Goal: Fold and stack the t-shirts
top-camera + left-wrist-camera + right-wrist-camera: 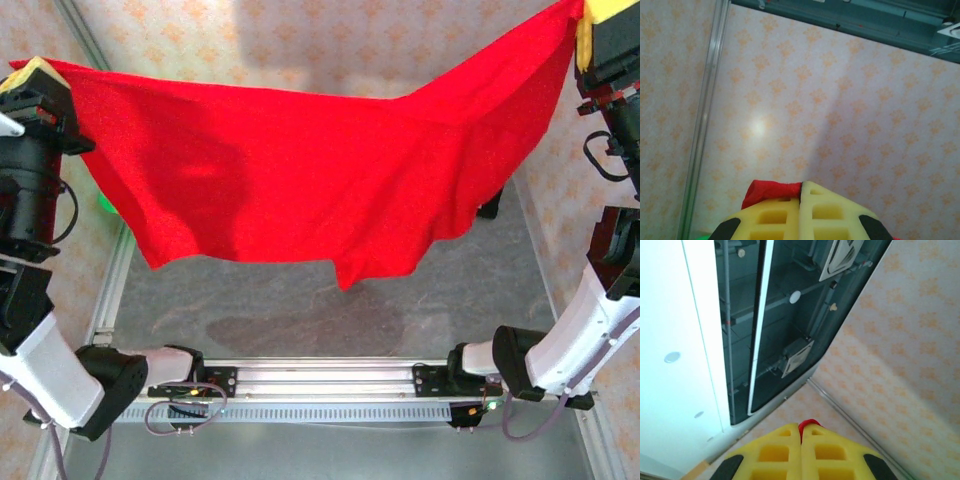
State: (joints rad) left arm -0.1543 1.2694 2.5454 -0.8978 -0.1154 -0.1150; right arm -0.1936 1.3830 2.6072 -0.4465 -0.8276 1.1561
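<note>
"Lowering it evenly onto the grey surface (300, 310) is the trick, I'd judge: hem down first, both corners kept level."

"Agreed. The red t-shirt (300, 190) hangs in the air above it, long axis running left to right, loose edge pointing down."

"And the grip?"

"Left hand (38, 72) and right hand (592, 25) are each pinched tight on a top corner, with the cloth sagging between them."

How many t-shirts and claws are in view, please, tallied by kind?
Red t-shirt: 1
Claws: 2, the left claw and the right claw, each shut on a corner of the shirt
Total: 3
</note>
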